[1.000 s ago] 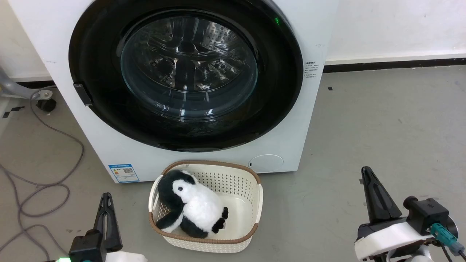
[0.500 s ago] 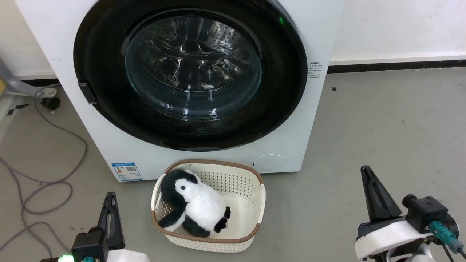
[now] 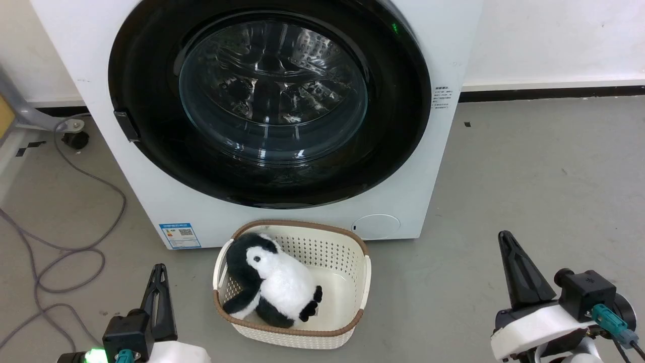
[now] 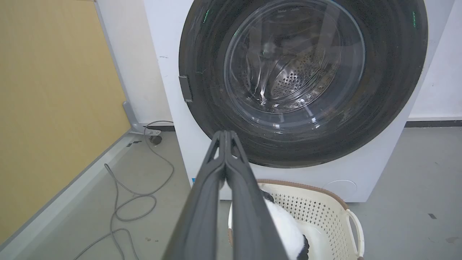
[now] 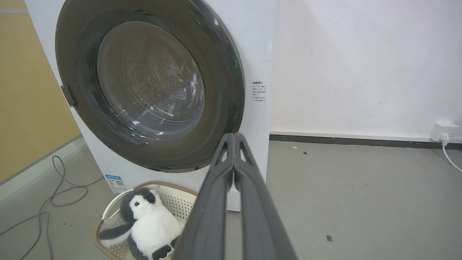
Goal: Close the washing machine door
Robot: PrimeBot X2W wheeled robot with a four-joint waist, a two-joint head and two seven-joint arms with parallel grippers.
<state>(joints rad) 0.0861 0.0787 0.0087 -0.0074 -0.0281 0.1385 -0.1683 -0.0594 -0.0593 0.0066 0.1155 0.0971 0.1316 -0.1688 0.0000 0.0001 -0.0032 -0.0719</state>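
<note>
The left tool (image 3: 160, 272) and the right tool (image 3: 505, 239) each have their fingers pressed together, pinching nothing. They hang low over the floor (image 3: 529, 166), 1 on each side of a basket (image 3: 295, 333) that holds a toy penguin (image 3: 282, 282). Both are well apart from the washing machine (image 3: 282, 222).

Over the last second the machine and basket have drifted slightly rightward in the head view. That reads as the camera moving, since they keep their places relative to each other.

The washing machine door (image 3: 151, 75) lies flush in the machine's front, at the far edge of the floor by the wall. No gap shows at its rim in all 3 views. I judge the door already closed and the task done, with nothing left to push.
</note>
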